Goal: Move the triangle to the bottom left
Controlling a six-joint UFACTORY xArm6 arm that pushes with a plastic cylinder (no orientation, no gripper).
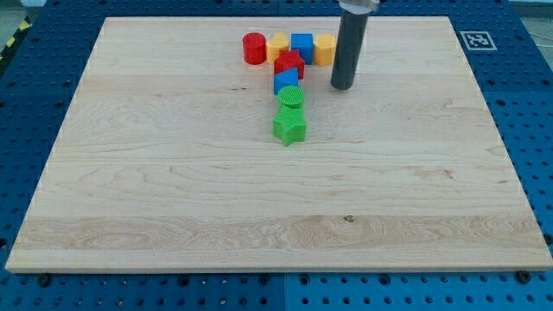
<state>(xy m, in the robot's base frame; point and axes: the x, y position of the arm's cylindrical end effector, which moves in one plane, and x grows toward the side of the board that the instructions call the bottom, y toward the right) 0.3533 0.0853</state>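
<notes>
A small blue block (pixel 286 81), which looks like the triangle, lies near the view's top centre. It sits in a column, below a red block (pixel 289 64) and above a green round block (pixel 291 97). A green star (pixel 289 126) lies below those. My tip (pixel 342 86) rests on the board to the right of the blue triangle, apart from it. It is just below and to the right of a yellow block (pixel 324 49).
A row runs along the view's top: a red cylinder (pixel 254 48), a yellow block (pixel 277 46), a blue cube (pixel 301 45) and the right yellow block. The wooden board (pixel 173 199) lies on a blue pegboard, with a marker tag (pixel 474 39) at top right.
</notes>
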